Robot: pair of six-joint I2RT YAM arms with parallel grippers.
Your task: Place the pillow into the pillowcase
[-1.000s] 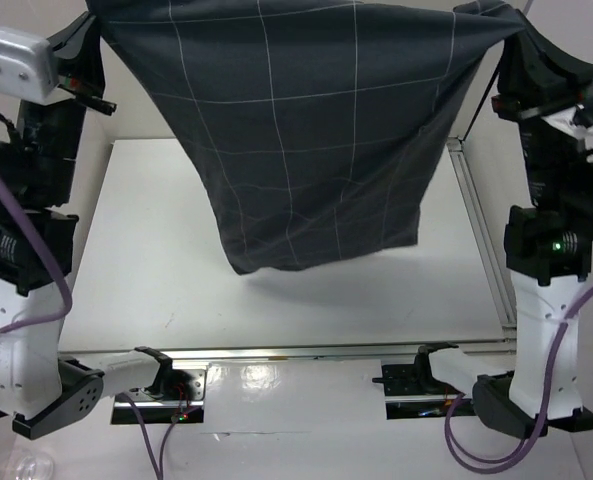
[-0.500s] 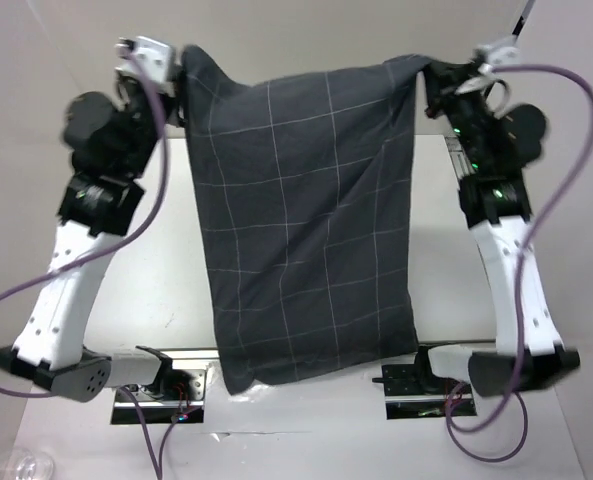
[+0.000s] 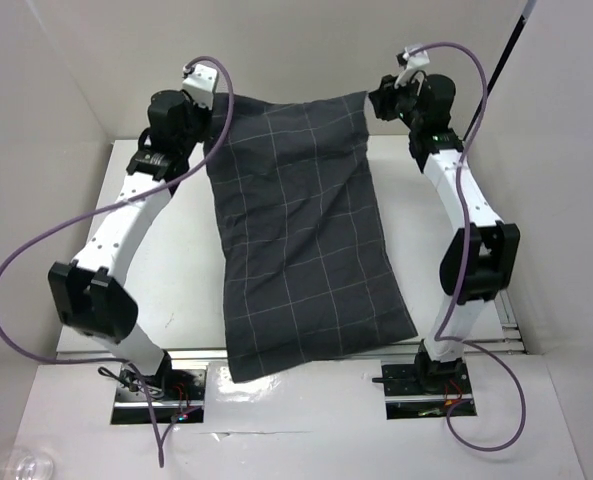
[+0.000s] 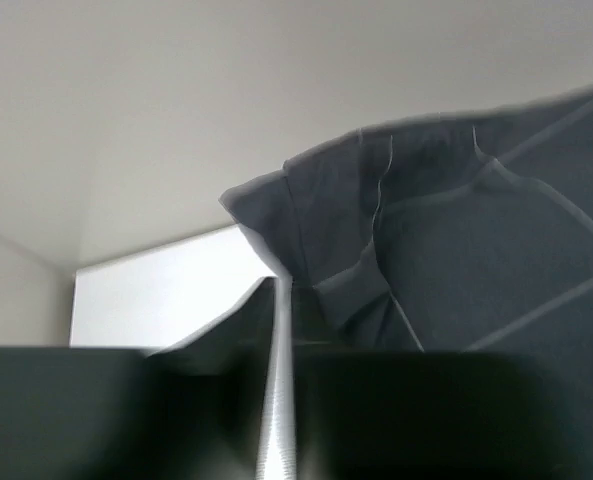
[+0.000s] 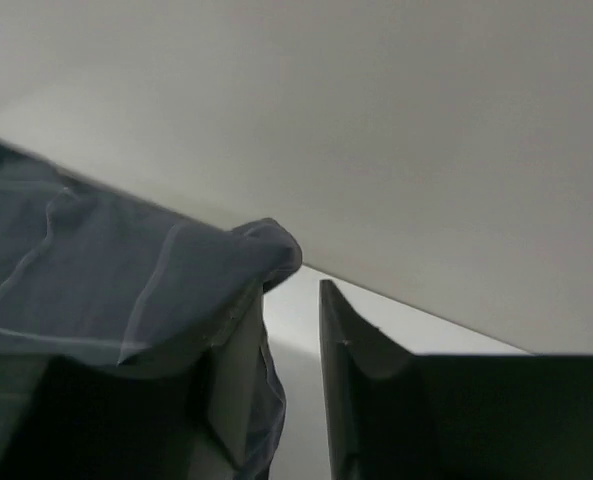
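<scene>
The pillowcase [image 3: 301, 230] hangs spread lengthwise over the desk [image 3: 166, 270]. The left gripper [image 4: 279, 295] is clamped on its far-left corner. The right gripper [image 5: 292, 290] stands parted, the far-right corner seemingly draped over one finger.

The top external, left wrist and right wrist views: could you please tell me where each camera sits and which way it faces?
Top external: above, behind the bases, looking down on the white table; left arm and right arm reach the dark charcoal-grey checked fabric pillowcase.
Left wrist: on the left arm, facing the back wall; left end effector shut on a pillowcase corner.
Right wrist: on the right arm, facing the back wall; right end effector open, cloth draped across one side.
Both wrist views share the pillowcase and wall.
</scene>
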